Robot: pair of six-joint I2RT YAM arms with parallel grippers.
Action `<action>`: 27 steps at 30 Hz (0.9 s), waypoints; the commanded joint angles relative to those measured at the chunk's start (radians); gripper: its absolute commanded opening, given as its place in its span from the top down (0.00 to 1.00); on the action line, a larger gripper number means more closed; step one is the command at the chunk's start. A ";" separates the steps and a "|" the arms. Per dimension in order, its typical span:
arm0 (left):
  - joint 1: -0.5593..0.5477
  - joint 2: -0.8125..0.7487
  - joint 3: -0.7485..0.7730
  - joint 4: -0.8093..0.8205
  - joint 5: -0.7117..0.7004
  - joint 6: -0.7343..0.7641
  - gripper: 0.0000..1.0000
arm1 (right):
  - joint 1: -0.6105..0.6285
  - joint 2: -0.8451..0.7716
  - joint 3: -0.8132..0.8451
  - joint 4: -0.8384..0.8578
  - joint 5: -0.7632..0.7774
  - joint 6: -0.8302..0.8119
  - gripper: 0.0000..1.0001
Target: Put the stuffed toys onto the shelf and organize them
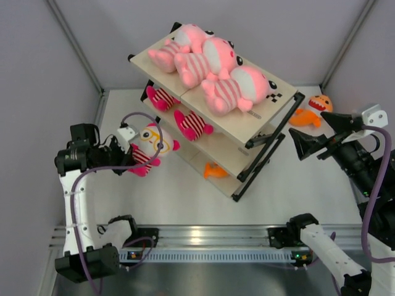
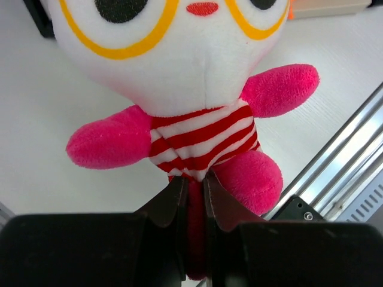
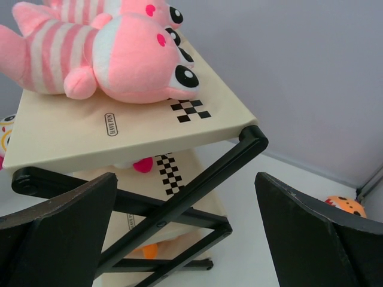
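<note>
On the left, the left fingers [image 2: 170,206] are pinched tight on one leg of a hot-pink striped toy [image 2: 197,89] (cream face, orange-rimmed glasses). This toy is just beside the left end of the shelf [image 1: 259,120]. Whether it touches the counter [image 1: 185,197] I cannot tell.

The shelf stands at an angle across the middle of the counter. On its top board three large pale-pink toys [image 1: 207,61] lie in a row, each touching the next, with the checker strip bare beside the last one. The middle board carries two smaller striped toys [image 1: 194,125] lying apart from each other. A small orange toy [image 1: 215,171] sits at the near edge of the bottom board.

Right of the shelf, an orange open-mouthed toy [image 1: 321,102] lies on the counter. The right fingers [image 3: 66,233] are spread wide and hold nothing, aimed at the shelf's right corner.
</note>
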 commanded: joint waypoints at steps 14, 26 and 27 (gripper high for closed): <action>-0.461 0.024 0.156 -0.207 0.215 -0.108 1.00 | -0.007 0.011 0.012 0.069 -0.039 0.087 0.01; -0.577 0.053 0.194 -0.195 0.240 -0.101 1.00 | -0.006 0.004 0.064 0.048 0.030 0.150 0.02; -0.615 0.053 0.170 -0.193 0.230 -0.098 1.00 | -0.006 0.002 0.064 0.049 0.036 0.153 0.02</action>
